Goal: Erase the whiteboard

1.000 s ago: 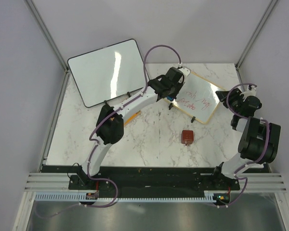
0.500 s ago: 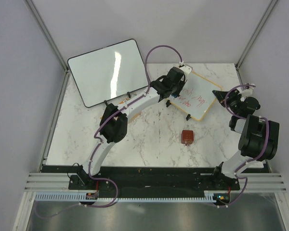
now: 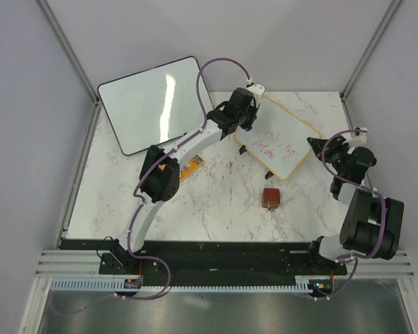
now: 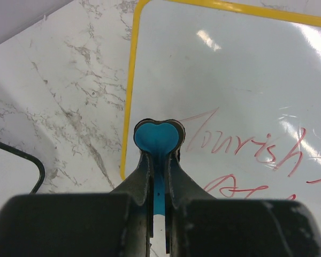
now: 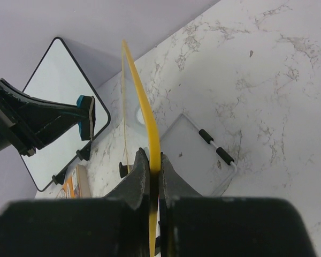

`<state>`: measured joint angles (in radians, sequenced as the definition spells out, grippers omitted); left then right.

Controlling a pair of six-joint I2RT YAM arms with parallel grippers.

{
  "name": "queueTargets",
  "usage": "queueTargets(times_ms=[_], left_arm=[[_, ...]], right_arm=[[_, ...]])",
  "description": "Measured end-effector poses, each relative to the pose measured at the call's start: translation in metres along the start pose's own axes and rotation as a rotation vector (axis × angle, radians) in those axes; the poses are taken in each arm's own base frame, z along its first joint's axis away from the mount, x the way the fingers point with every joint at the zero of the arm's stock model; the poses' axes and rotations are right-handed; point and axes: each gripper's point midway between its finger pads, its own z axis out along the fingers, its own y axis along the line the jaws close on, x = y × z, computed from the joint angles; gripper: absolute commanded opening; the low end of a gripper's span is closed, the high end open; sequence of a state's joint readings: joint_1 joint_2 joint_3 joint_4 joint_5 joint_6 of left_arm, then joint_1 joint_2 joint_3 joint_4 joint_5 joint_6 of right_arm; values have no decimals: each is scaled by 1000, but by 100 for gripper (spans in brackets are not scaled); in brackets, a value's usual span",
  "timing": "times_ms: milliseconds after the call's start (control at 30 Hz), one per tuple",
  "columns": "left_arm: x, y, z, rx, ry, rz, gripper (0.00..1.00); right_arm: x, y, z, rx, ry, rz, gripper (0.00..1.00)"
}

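Note:
The whiteboard (image 3: pixel 287 147) has a yellow frame and red handwriting, and it is tilted up off the marble table. My right gripper (image 3: pixel 316 144) is shut on its right edge; in the right wrist view the yellow frame (image 5: pixel 147 120) runs edge-on between the fingers (image 5: pixel 138 179). My left gripper (image 3: pixel 245 124) is shut on a blue eraser (image 4: pixel 158 138) at the board's upper left. The eraser's head is held clear of the white face, just inside the frame (image 4: pixel 129 96) and left of the red writing (image 4: pixel 246 147).
A larger blank black-framed whiteboard (image 3: pixel 153 103) leans at the back left. A small red-brown block (image 3: pixel 270 197) lies on the table (image 3: pixel 216 209) in front of the small board, and an orange item (image 3: pixel 193 164) lies under the left arm. Walls close in the back and sides.
The right gripper has shut on the whiteboard's edge. The board has swung and shifted left and toward the front, and the left gripper with the eraser has moved slightly toward the back.

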<state>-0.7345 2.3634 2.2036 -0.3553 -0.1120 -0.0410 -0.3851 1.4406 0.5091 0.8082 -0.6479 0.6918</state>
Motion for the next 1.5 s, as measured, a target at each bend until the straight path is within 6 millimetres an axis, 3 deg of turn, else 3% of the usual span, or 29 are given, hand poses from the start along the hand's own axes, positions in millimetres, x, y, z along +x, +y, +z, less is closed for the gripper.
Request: queueTargets(times_ms=[267, 700, 1067, 1300, 1500], left_arm=[[-2, -11, 5, 56, -21, -16, 2], [2, -19, 7, 100, -15, -22, 2], [20, -26, 10, 136, 22, -21, 2], [30, -27, 12, 144, 43, -20, 2], [39, -27, 13, 146, 63, -19, 2]], right_arm=[[8, -5, -4, 18, 6, -4, 0], [3, -3, -1, 32, 15, -58, 0], [-9, -1, 9, 50, 40, -100, 0], [-8, -7, 11, 58, 31, -112, 0], [2, -17, 0, 93, -11, -124, 0]])
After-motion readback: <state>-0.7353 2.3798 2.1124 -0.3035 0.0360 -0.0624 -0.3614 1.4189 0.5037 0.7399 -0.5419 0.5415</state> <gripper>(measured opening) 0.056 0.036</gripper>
